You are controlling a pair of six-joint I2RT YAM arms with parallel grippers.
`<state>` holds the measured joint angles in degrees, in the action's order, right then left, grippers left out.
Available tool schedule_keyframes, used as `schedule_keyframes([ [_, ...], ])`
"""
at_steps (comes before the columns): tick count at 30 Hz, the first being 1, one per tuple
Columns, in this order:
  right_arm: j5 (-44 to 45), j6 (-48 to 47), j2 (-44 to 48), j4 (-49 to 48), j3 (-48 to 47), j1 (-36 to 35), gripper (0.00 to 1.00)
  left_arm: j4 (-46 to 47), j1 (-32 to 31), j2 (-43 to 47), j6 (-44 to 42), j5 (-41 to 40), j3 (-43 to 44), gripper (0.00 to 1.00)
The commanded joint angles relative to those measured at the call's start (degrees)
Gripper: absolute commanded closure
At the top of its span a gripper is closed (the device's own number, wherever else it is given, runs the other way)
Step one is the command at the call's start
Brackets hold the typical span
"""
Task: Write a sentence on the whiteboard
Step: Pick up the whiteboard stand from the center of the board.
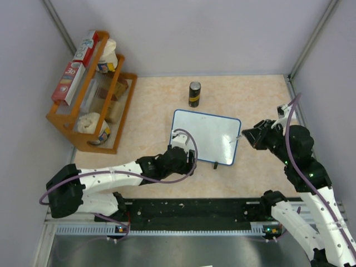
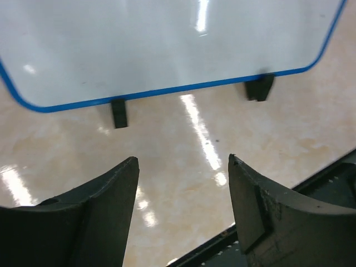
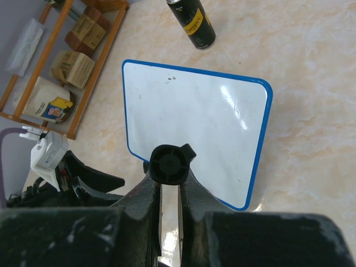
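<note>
High overhead, two near wrist views; whiteboard (image 1: 207,136) in all.

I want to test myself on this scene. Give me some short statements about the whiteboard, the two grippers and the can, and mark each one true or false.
1. The whiteboard has no words on it. True.
2. The right gripper holds a marker. True.
3. The left gripper is shut on the whiteboard's rim. False: it is open and empty, and the whiteboard's footed edge lies ahead of it.
4. The can lies on the whiteboard. False: it stands upright on the table, beyond the whiteboard.
</note>
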<state>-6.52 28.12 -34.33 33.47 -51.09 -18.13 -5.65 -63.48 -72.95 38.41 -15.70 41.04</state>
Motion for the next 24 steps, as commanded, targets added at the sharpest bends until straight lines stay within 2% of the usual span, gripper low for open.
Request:
schedule_keyframes([
  [1, -1.56, 0.36, -0.92, -3.94, -0.06, 0.38, 1.00, -10.69, 0.29, 1.23, 1.49, -12.32, -1.66, 0.30],
  [7, -2.00, 0.44, -1.53, -4.91, 0.73, 0.38, 1.00, -10.35, 2.04, -3.86, 3.77, -12.60, -1.75, 0.30],
  [13, -2.53, 1.06, -1.97, -6.14, 1.52, 0.46, 1.00, -1.93, 2.57, -12.02, 1.40, -8.47, -2.72, 0.31],
  [24, -2.53, 0.88, -1.18, -6.05, 1.70, 0.55, 1.00, 5.03, 3.89, -20.92, 0.52, -7.85, -2.19, 0.42],
])
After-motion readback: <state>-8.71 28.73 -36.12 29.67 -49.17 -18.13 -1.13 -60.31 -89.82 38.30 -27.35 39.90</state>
